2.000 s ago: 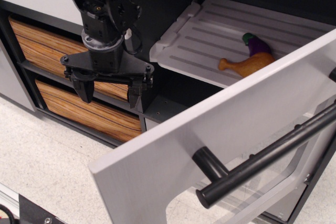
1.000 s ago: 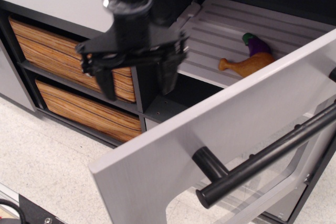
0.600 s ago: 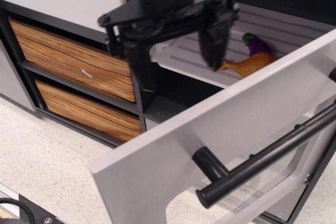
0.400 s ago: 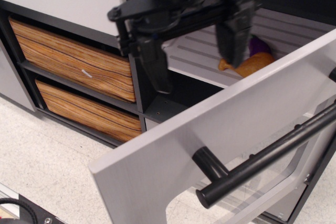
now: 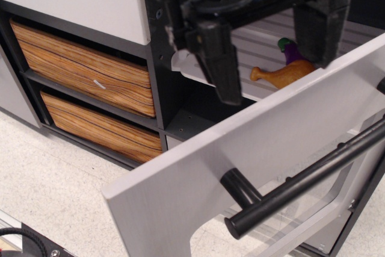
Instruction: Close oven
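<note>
Observation.image shows wide-spread jaws above the open oven door.

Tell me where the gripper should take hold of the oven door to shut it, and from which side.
Grip the black bar handle, probably from above with the open gripper straddling it. The bar stands off the door on posts, leaving room behind for a finger, and the door hangs open with the handle near its free edge, so leverage is best there.

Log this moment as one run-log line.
task: close oven | door: open, hanging down | gripper: open, above door edge, holding nothing | rack: toy drumstick, eggplant | handle: untouched
</note>
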You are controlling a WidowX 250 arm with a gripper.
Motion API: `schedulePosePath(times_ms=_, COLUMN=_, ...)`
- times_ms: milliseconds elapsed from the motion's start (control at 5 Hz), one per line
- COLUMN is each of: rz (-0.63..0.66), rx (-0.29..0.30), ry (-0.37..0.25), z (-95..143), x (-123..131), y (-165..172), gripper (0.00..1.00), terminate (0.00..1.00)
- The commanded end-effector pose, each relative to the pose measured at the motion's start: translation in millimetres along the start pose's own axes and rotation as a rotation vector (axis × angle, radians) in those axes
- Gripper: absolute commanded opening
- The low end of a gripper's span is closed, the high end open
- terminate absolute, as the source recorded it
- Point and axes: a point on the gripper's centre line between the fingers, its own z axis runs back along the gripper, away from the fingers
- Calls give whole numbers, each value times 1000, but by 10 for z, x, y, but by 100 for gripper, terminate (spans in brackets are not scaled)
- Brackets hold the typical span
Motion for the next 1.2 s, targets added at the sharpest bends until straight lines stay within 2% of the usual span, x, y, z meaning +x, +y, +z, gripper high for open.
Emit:
schedulePosePath(times_ms=0, rz=80, rx=-45, ry=29, z=-222, x=-52, y=-85, gripper=100, terminate=0)
schedulePosePath(times_ms=200, rz=131, rx=-76, ry=-4, z=-282, x=44, y=-80, gripper=100, terminate=0)
schedulePosePath(times_ms=400, rz=155, rx=-84, ry=-58, z=-216, x=251, y=-97, gripper=100, terminate=0)
schedulePosePath(times_ms=600, rz=180, rx=-98, ry=-83, z=-19, x=463, y=-112, gripper=100, terminate=0)
schedulePosePath(times_ms=800, rz=147, rx=-117, ry=-84, z=103, x=512, y=-60, gripper=100, terminate=0)
schedulePosePath(times_ms=1000, rz=-1, rx=-66, ry=-35, z=-136, x=435, y=37, gripper=100, terminate=0)
